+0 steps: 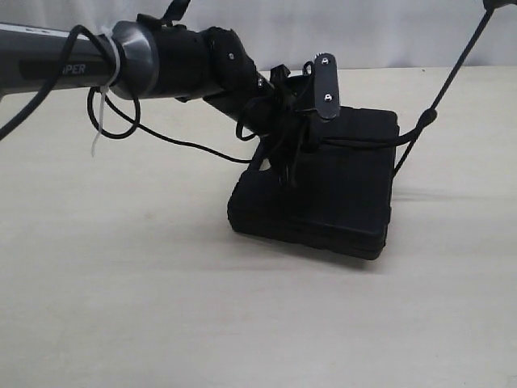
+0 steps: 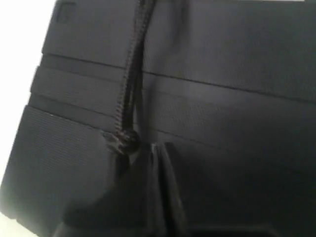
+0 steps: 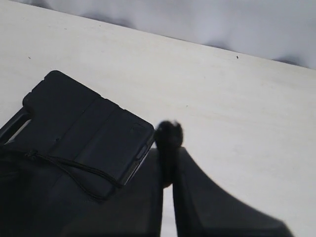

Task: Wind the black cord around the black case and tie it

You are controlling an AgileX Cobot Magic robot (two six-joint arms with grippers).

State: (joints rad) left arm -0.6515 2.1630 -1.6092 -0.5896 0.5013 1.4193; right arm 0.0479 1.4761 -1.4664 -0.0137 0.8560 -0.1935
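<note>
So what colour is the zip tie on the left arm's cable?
The zip tie is white; it shows best in the exterior view.

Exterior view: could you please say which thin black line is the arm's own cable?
The glossy cable looping below the left arm, tied with a white zip tie; the black cord runs from the black case to the upper right.

A pale, cream-coloured bench (image 1: 121,307) carries the black case (image 1: 323,198), which lies flat on it, slightly right of centre in the exterior view, casting a soft shadow
</note>
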